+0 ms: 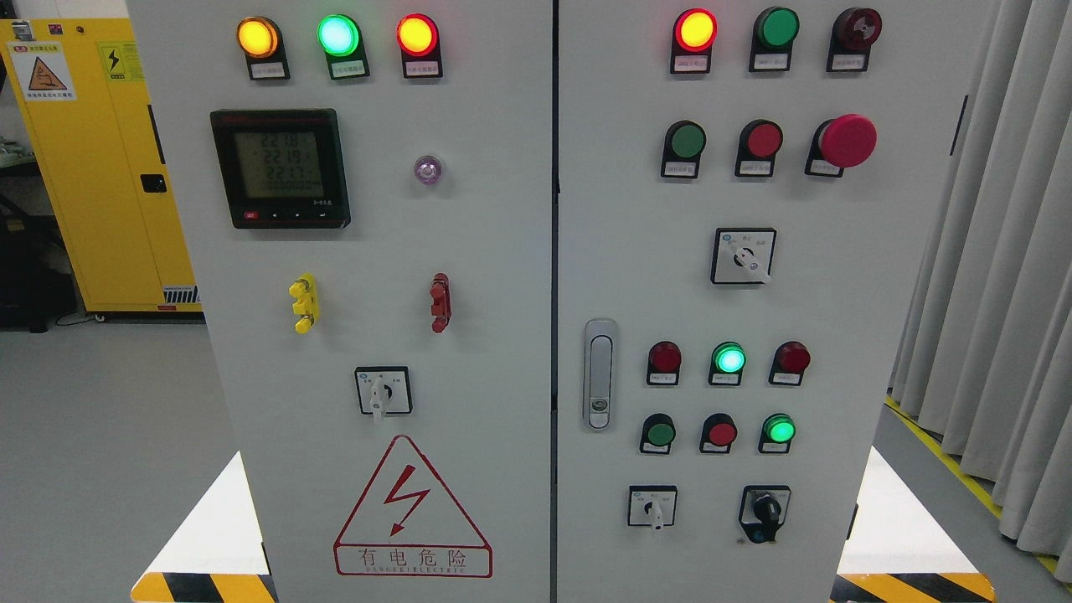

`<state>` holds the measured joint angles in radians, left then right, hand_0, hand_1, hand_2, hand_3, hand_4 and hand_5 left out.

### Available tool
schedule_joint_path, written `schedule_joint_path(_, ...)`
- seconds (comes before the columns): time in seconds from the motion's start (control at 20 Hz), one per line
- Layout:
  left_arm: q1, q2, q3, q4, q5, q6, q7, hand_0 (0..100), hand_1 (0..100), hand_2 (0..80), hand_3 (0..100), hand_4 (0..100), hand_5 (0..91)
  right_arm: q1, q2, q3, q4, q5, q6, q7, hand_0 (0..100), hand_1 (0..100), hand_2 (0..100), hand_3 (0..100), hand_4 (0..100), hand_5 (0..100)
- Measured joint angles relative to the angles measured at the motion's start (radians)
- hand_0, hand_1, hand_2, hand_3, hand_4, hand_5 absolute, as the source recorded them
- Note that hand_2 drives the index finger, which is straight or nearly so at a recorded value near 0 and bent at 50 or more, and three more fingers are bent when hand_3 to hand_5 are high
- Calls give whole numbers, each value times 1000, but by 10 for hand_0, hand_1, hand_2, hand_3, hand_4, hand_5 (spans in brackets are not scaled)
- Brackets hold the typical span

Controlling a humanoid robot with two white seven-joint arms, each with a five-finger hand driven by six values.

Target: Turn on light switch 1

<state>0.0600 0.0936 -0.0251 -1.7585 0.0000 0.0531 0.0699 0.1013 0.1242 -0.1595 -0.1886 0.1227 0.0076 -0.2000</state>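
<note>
A tall grey metal two-door control cabinet (502, 251) is seen filling the view, its many switches unlabelled legibly so switch 1 cannot be told, open grey floor (100, 435) lying left, grey curtains (1005, 251) close right; no fingers are shown.

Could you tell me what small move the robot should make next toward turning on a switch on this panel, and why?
Probably raise one arm into view toward the control cabinet: no robot hand shows yet, so nothing is near any control. Which control is switch 1 cannot be told, as the labels are too small to read; the rotary selector switches seem likely candidates.
</note>
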Motion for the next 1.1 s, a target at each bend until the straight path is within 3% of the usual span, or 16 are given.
schedule_joint_path(0.55, -199, -55, -81, -120, -4, 178, 150, 177, 615, 588, 936, 911, 850, 0, 0, 0, 0, 0, 0, 0, 0, 500, 40, 0, 0, 0)
schedule_joint_path(1.1, -264, -79, -119, -189, -99, 313, 215, 219, 664, 564, 931, 919, 865, 0, 0, 0, 0, 0, 0, 1, 0, 500, 40, 0, 0, 0)
